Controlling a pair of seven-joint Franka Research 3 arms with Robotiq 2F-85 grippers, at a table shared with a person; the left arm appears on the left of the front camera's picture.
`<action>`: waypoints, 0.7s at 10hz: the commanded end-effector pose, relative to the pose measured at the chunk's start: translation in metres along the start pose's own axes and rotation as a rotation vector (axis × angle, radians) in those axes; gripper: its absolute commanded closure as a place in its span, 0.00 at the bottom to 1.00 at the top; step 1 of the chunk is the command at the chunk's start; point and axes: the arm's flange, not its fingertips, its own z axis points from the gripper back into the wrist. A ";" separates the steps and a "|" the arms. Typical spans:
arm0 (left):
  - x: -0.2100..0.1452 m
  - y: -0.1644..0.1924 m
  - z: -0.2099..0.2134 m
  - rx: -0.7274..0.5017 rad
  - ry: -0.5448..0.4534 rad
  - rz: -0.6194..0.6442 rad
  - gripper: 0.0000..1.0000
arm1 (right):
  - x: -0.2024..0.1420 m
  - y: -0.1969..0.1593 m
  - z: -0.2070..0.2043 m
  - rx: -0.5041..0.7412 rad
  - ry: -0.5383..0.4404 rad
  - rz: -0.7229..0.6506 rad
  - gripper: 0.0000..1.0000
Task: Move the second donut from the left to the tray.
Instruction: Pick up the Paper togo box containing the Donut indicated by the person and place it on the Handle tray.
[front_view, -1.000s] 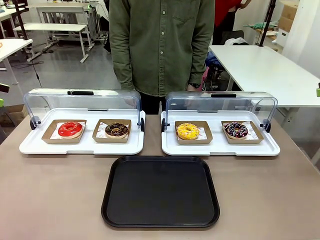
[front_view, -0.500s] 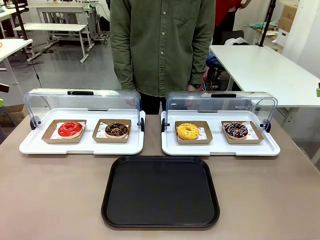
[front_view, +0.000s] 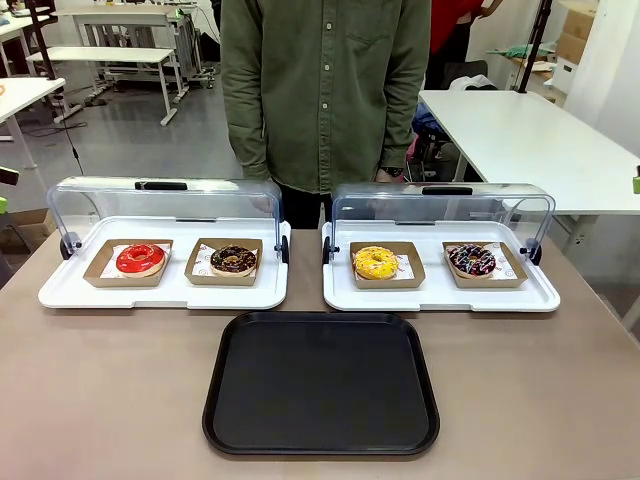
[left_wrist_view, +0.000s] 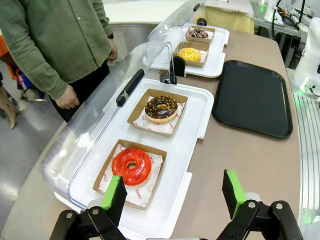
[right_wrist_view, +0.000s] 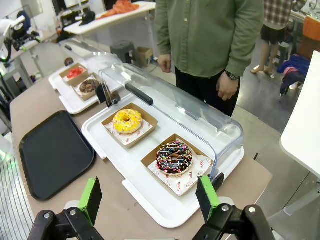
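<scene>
You'll find the chocolate donut (front_view: 233, 259) sitting in its brown cardboard holder (front_view: 224, 277) on the left display tray (front_view: 160, 296). It is just right of the red donut (front_view: 139, 258), with the clear lid (front_view: 165, 200) swung up behind them. The black tray (front_view: 320, 382) lies on the counter (front_view: 100, 400), just in front of both display trays. Your left claw (left_wrist_view: 174, 192) hangs high out beyond the red donut's end of the left display tray, fingers spread wide. Your right claw (right_wrist_view: 149, 195) is spread apart too, high out to the right of the right display tray (front_view: 440, 296). A person (front_view: 325, 90) stands at the far side.
</scene>
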 end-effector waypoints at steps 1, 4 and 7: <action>0.001 0.001 0.002 -0.009 0.003 -0.003 0.00 | 0.002 0.000 -0.001 0.004 -0.008 0.005 0.00; 0.001 0.001 0.002 -0.009 0.003 -0.003 0.00 | 0.002 0.000 -0.001 0.004 -0.008 0.005 0.00; 0.001 0.001 0.002 -0.009 0.003 -0.003 0.00 | 0.002 0.000 -0.001 0.004 -0.008 0.005 0.00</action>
